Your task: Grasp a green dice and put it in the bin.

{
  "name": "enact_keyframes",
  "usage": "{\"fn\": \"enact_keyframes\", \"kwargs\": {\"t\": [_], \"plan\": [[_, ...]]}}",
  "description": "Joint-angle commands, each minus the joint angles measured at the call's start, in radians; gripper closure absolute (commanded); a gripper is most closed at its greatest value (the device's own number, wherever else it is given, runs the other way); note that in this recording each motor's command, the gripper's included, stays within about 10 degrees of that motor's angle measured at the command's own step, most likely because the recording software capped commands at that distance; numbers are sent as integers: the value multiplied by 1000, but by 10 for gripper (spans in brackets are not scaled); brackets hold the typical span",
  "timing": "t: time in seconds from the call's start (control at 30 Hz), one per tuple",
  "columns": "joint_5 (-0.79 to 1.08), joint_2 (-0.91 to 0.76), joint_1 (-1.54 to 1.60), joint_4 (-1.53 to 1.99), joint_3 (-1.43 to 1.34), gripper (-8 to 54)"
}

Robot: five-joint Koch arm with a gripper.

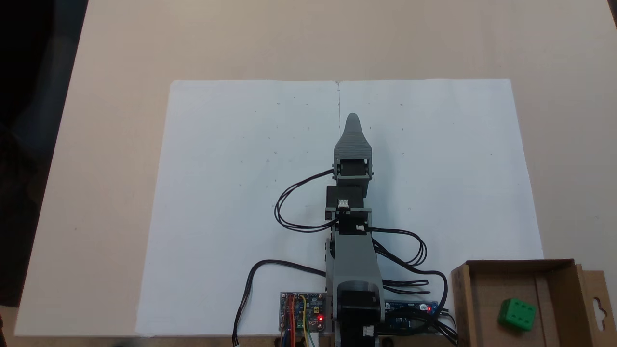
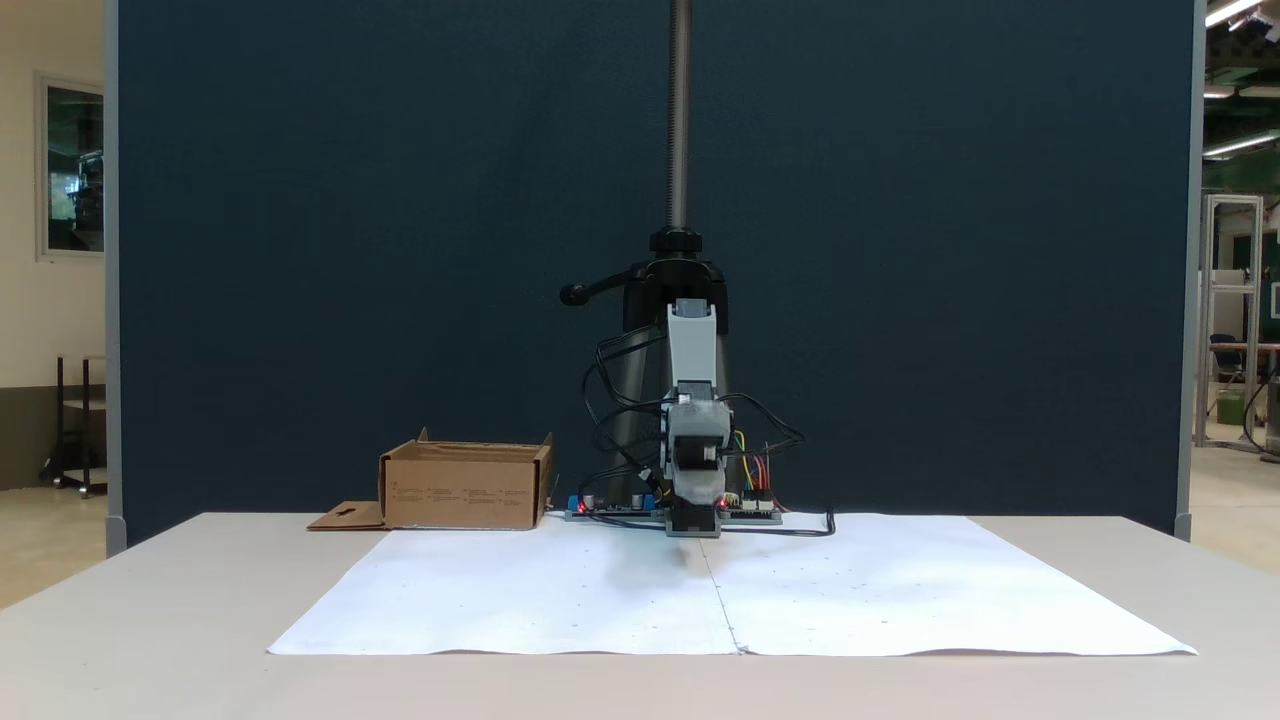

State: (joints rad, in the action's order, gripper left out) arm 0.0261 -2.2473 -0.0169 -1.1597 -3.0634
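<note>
The green dice (image 1: 517, 314) lies inside the bin (image 1: 484, 299), a shallow brown cardboard box at the lower right of a fixed view. In the other fixed view the bin (image 2: 465, 490) stands left of the arm's base, and its walls hide the dice. My gripper (image 1: 352, 119) points away from the base over the middle of the white paper, far from the bin, with nothing seen in it. Only one grey tapered jaw shows from above. Head-on, the gripper (image 2: 697, 503) sits low over the paper and its jaws are not distinct.
A large white paper sheet (image 1: 231, 202) covers the beige table (image 1: 106, 96). Black cables (image 1: 289, 212) loop beside the arm, and circuit boards (image 1: 302, 311) sit at its base. The bin's flap (image 1: 597, 303) with a hang-hole lies flat outside it. A dark partition (image 2: 350, 250) stands behind.
</note>
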Motion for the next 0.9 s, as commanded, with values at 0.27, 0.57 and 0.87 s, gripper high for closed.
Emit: {"fn": "enact_keyframes", "kwargs": {"t": [0.27,0.57,0.87], "plan": [[87,-120,-12,-394,-67,20],[89,-121,-25,-612,-67,18],[89,-120,-25,-609,-67,8]]}}
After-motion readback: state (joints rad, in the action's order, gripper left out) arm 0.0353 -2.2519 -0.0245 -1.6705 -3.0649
